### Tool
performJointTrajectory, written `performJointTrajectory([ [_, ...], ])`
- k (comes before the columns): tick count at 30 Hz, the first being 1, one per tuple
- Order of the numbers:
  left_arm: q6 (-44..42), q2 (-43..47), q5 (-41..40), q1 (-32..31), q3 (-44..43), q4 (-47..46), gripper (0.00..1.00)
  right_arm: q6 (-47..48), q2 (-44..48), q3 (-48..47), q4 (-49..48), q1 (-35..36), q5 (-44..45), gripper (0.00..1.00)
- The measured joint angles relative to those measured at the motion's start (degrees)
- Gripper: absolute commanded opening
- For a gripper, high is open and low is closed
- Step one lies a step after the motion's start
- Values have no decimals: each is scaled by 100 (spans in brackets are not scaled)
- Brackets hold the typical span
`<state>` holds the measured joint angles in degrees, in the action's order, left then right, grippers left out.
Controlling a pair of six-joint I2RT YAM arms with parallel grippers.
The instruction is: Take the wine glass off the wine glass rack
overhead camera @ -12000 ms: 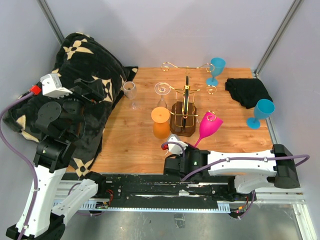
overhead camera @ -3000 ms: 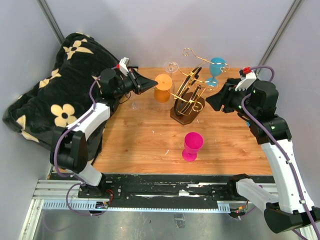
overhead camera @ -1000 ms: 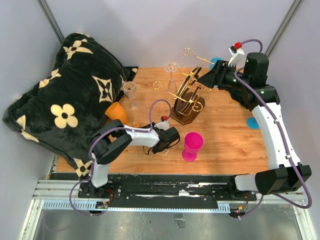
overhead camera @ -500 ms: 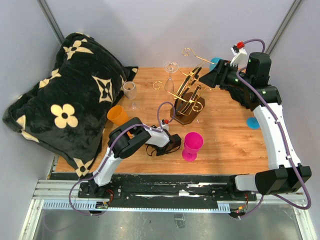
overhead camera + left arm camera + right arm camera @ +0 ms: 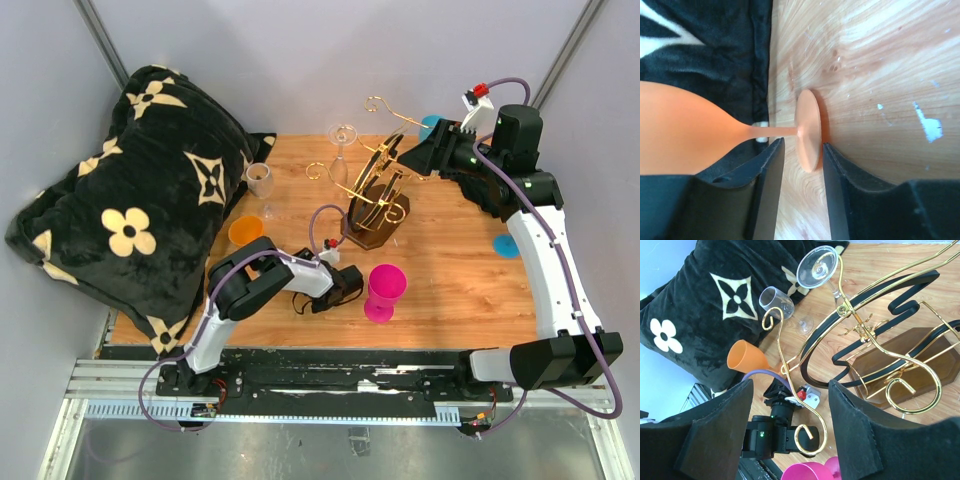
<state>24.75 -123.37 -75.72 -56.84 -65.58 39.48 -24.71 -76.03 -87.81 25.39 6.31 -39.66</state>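
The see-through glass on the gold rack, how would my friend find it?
Look at the gold wire rack in the middle of the wooden table. A clear wine glass is hooked by its foot on the rack's back-left arm. The other clear glass stands on the table by the black pillow, and the rest are coloured.

rack [image 5: 867,332]: gold, brown | orange glass [image 5: 245,231] | magenta glass [image 5: 385,285] | cushion [image 5: 130,200]: black, cream flowers

Glossy gold metal wire forms the wine glass rack [image 5: 368,225], its base dark polished wood. The orange wine glass [image 5: 685,130] looks matt plastic, the surface [image 5: 450,290] smooth grained wood, the cushion [image 5: 150,150] plush black cloth.
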Motion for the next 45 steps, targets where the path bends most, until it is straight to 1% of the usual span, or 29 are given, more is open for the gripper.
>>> performJointTrajectory([
  [7, -756, 293, 251, -81, 92, -874, 59, 0, 0, 0, 0, 0, -2, 63],
  [9, -1012, 525, 470, -83, 212, -1226, 62, 2, 0, -2, 4, 0, 2, 63],
  [10, -1043, 579, 527, -83, 236, -1283, 62, 4, -2, -9, 13, 0, 4, 63],
  [15, -1320, 1161, 1351, -92, 472, -2017, 66, 44, -125, -313, 116, 0, 9, 62],
  [18, -1408, 1384, 1803, -101, 544, -2343, 64, 94, -264, -588, 195, 0, 11, 61],
  [20, -1519, 1534, 2179, -103, 603, -2533, 64, 157, -459, -927, 328, 4, 17, 61],
  [22, -1628, 1635, 2479, -109, 645, -2664, 64, 291, -778, -1467, 535, 55, 57, 61],
  [27, -1864, 2090, 3174, -116, 964, -2874, 65, 573, -1884, -3058, 1172, 225, 114, 59],
  [30, -1996, 2588, 3604, -118, 1209, -2951, 66, 562, -2638, -3906, 1502, 273, 57, 58],
  [33, -2098, 3143, 3978, -120, 1360, -2999, 66, 509, -3327, -4583, 1797, 313, -44, 53],
  [35, -2157, 3504, 4197, -127, 1379, -3025, 67, 470, -3818, -5073, 2009, 363, -107, 51],
  [38, -2203, 4083, 4489, -127, 1379, -3051, 67, 409, -4328, -5528, 2203, 496, -151, 51],
  [45, -2181, 5171, 4942, -138, 1340, -2935, 67, 304, -4824, -5862, 2264, 861, -127, 51],
])
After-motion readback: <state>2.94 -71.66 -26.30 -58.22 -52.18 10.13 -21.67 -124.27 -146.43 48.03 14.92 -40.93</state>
